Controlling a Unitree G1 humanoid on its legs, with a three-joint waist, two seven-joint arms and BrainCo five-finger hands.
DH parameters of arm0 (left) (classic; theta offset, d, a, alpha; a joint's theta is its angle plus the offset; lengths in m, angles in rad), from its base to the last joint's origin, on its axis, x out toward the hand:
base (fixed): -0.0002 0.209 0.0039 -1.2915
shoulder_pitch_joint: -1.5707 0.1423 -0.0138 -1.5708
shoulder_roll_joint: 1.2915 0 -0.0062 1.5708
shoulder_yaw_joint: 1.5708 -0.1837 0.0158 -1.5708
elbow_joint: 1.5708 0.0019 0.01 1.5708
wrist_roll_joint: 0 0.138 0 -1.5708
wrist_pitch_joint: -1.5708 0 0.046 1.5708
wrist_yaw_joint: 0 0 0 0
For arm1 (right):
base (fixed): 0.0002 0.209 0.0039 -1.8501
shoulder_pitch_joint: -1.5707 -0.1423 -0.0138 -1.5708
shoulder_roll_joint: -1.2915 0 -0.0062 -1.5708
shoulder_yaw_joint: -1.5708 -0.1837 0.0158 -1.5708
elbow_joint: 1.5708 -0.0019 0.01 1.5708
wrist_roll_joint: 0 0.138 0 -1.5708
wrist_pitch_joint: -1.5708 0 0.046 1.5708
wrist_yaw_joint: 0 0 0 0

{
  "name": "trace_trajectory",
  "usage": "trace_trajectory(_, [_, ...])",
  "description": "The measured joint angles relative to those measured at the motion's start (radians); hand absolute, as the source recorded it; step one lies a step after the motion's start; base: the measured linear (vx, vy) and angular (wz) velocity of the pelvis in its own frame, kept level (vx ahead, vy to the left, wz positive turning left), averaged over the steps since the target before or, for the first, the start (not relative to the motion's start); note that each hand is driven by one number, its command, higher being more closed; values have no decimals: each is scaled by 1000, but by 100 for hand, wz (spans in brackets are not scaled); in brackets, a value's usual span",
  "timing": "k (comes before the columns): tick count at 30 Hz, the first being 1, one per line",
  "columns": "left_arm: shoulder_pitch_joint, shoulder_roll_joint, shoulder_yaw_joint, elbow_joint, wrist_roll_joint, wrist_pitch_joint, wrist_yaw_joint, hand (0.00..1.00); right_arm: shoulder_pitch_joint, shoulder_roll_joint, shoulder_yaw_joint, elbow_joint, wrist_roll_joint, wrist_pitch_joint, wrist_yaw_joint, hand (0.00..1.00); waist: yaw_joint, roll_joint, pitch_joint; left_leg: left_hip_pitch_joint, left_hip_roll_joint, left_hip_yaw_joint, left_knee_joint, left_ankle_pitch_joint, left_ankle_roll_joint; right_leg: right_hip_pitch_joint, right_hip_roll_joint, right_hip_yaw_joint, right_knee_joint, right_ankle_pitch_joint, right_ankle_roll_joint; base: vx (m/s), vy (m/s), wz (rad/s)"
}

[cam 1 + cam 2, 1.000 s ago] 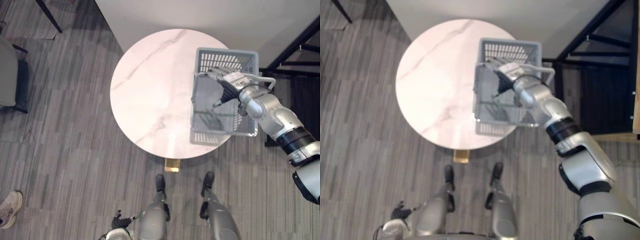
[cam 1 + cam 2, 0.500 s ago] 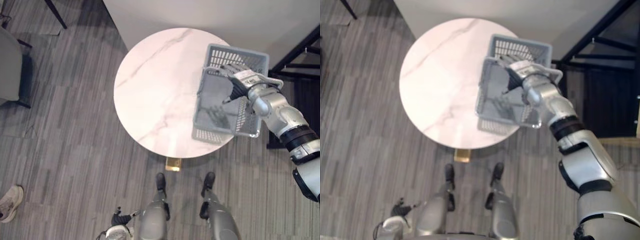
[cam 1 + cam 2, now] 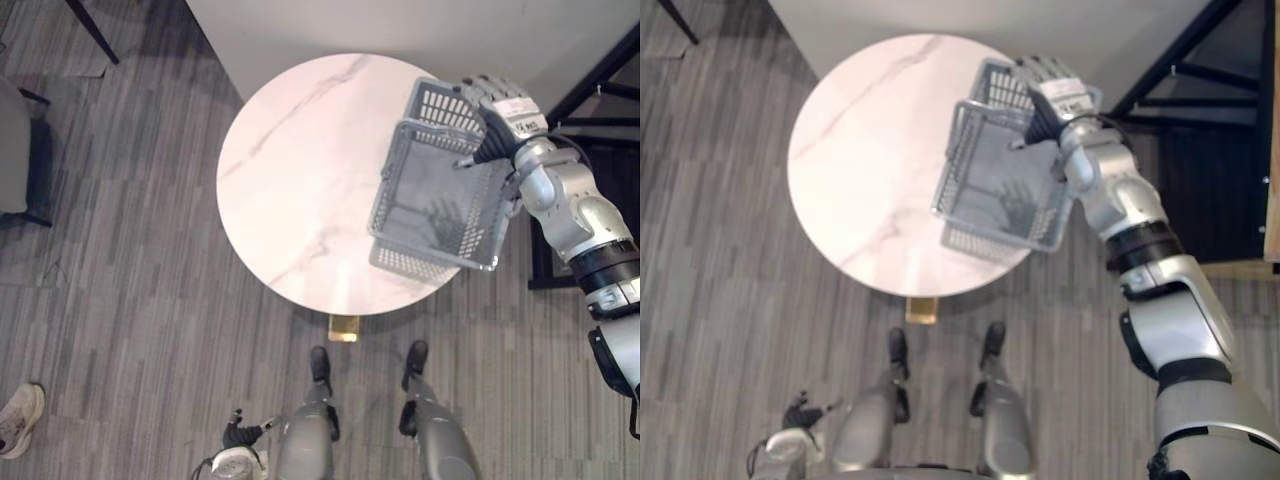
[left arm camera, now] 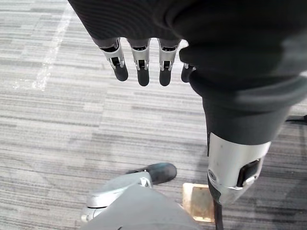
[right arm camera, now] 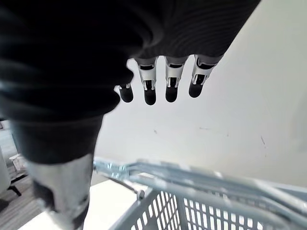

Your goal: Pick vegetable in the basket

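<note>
Underfoot, a grey striped floor (image 3: 120, 300) spreads all round, and a white wall (image 3: 400, 25) closes the scene at 12 o'clock. At the centre stands a round white marble table (image 3: 300, 180) with faint grey veins. A black frame (image 3: 600, 90) of bars stands just off the table at 2 o'clock, and a dark chair (image 3: 20, 150) sits well apart at 9 o'clock.

The grey mesh basket (image 3: 425, 215) lies over the table's 3 o'clock edge, its outer side hanging past the rim. It is upright, with the open top facing up. Its inside shows bare grey mesh with shadow. Whether its base touches the tabletop I cannot tell.

The right hand (image 3: 503, 118) is at the basket's far end, at 1 o'clock, touching the rim there. In the right wrist view its fingers (image 5: 168, 81) hang straight in a row, wrapped round nothing, with the basket's metal handle (image 5: 201, 178) and mesh wall just past them. How the basket is caught on the hand I cannot tell.

The left hand (image 4: 143, 28) hangs low over the floor at 7 o'clock, fingers straight and slack, holding nothing.

A person's pale shoe (image 3: 20, 420) rests on the floor at 8 o'clock, well apart. A small brass plate (image 3: 343, 328) lies under the table's 6 o'clock edge.
</note>
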Motion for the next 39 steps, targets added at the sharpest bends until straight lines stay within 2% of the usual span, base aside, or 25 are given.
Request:
trace_trajectory(7, [0, 0, 2, -5, 0, 1, 0, 0, 2, 0, 0, -4, 22, -3, 0, 0, 2, 0, 0, 0, 2, 0, 0, 0, -1, 0, 2, 1, 0, 0, 0, 21, 3, 0])
trace_trajectory(14, [0, 0, -13, -4, 0, -1, 0, 0, 1, 1, 0, 121, 20, 0, 0, 0, 6, 0, 0, -1, 1, -2, 0, 0, -1, 0, 1, 0, 0, 0, 0, 27, 6, 1])
trace_trajectory(26, [-1, -2, -59, -10, -1, -10, 1, 0, -33, 1, -44, 252, 17, 36, -4, 0, 8, 9, 3, -28, -4, -24, -1, 6, -1, -14, -3, -22, -2, 0, 0, 8, 2, 4])
trace_trajectory(31, [-2, -3, -76, -16, -30, -11, 6, 0, -60, 2, -75, 308, 15, 40, -14, 0, 28, 18, 7, -37, -5, -30, -1, 10, 0, -19, -6, -27, -2, 0, 0, 30, 11, 5])
trace_trajectory(39, [-2, -5, -80, -16, -39, -13, 12, 0, -83, 7, -76, 324, 15, 42, -33, 0, 35, 25, 11, -40, -6, -39, -5, 14, 1, -18, -7, -35, -1, 0, 0, 12, 4, 1])
